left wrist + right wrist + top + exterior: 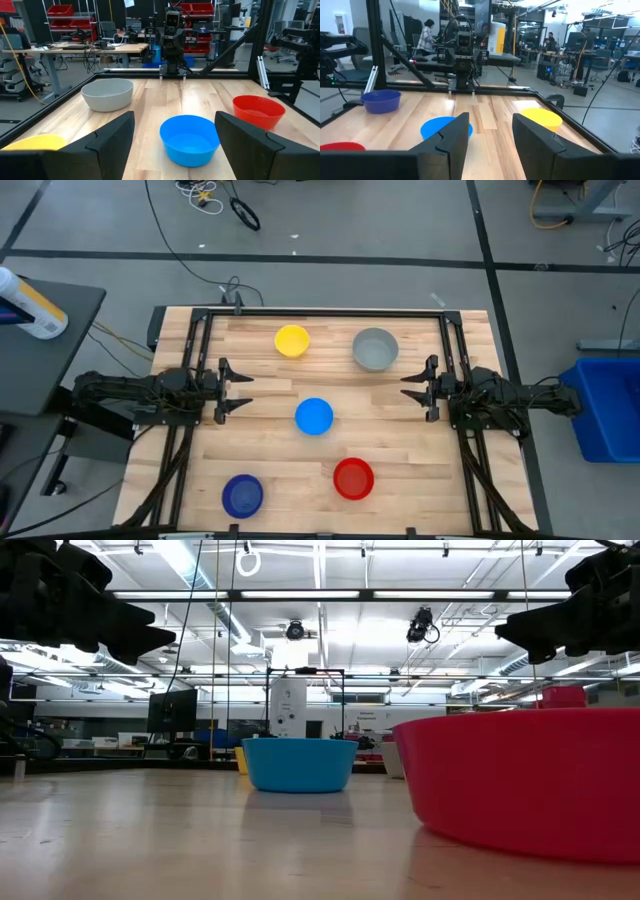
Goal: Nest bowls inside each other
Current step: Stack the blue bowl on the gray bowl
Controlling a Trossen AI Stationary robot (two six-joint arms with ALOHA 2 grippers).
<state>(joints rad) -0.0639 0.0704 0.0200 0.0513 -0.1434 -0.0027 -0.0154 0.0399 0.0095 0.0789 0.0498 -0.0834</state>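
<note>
1. Bowls are all separate right now, so nesting hasn't started. Count: 5 bowls, 1 of each colour, 0 stacked. Yellow bowl [292, 340] and grey bowl [375, 349] sit along the far side of the table [400, 442], light blue bowl [314, 416] is dead centre, dark blue bowl [242, 495] and red bowl [353, 478] are on the near side. All well apart from each other.
2. 2 arms, both parked at mid-table on their own edges. Left gripper [238, 389] has its fingers spread wide with nothing between them. Right gripper [412, 388] is partly spread, narrower than the left, also empty.
3. Risk, my guess: these look like light plastic bowls on smooth wood, so pinching a rim off-centre could tip or skid one away instead of lifting it.
4. Light blue bowl sits right between both grippers, so if both arms go for it, they could bump.
5. Dropping a bowl in tilted could leave it jammed crooked on the rim below.
</note>
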